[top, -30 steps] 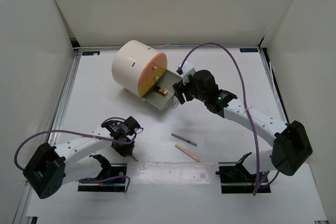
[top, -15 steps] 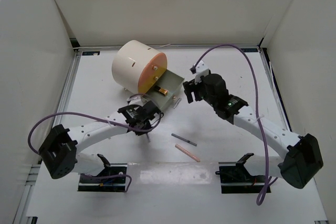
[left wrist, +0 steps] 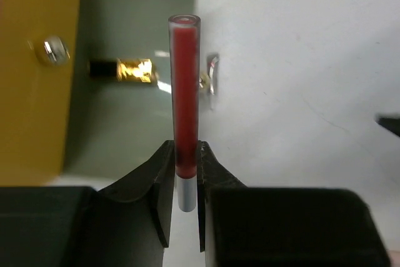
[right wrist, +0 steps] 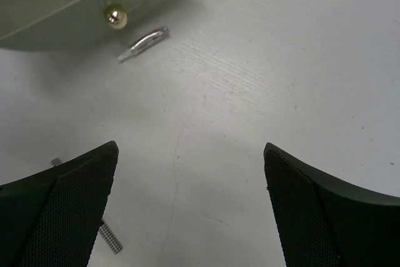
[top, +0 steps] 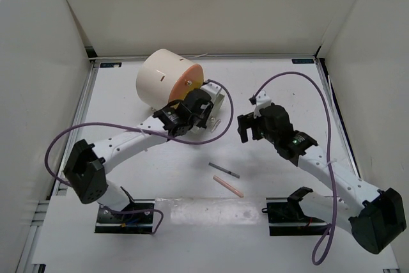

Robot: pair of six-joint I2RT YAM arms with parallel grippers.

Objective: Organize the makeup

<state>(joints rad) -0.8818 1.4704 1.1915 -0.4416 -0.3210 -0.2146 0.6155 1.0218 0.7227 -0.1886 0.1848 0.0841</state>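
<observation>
My left gripper point(left wrist: 185, 149) is shut on a thin red tube point(left wrist: 185, 85) with a grey end, held over the right edge of the open grey-green drawer point(left wrist: 125, 129). A gold-capped item point(left wrist: 128, 70) lies in the drawer. In the top view the left gripper point(top: 197, 109) is at the drawer of the cream cylinder point(top: 163, 81). My right gripper point(top: 246, 127) is open and empty above bare table, right of the drawer; its jaws point(right wrist: 190, 154) stand wide apart. A grey pencil point(top: 223, 170) and a pink pencil point(top: 228, 187) lie on the table in front.
A small silver clip-like piece point(right wrist: 144, 43) lies on the table by the drawer's knob point(right wrist: 114, 15). The cylinder's orange front point(left wrist: 37, 60) is left of the drawer. White walls close in the table on three sides.
My left arm has swung from the near left of the table up to the drawer, carrying the red tube. My right gripper has drawn back from the drawer toward the right.
</observation>
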